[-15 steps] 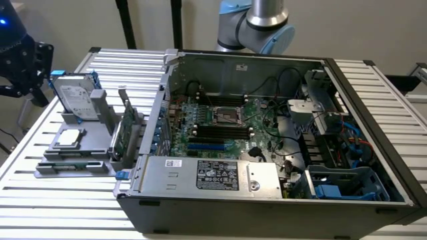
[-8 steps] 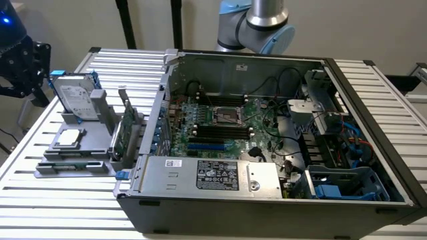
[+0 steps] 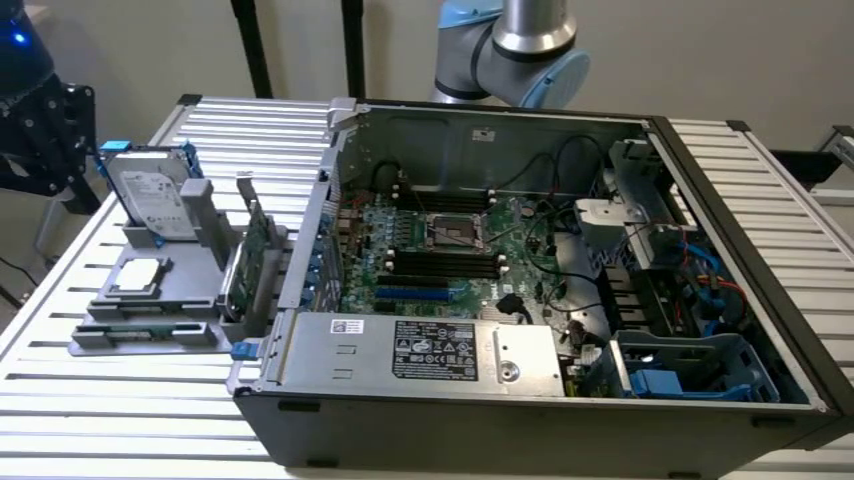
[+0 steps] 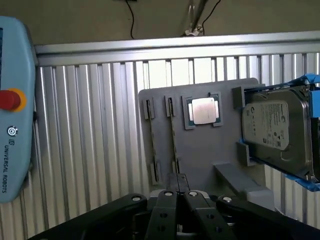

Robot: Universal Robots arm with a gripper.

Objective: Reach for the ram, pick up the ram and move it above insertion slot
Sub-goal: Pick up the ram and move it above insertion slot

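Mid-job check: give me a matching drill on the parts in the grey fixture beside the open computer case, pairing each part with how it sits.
Things:
A. silver hard drive
B. square silver processor chip
C. tall green expansion card
D. long thin green ram stick

Places:
1. standing on edge beside the open dark computer case
2. seated in a narrow groove of the grey fixture
3. upright in a blue-edged bracket
4. flat in a square recess

Pairs: A-3, B-4, C-1, D-2.
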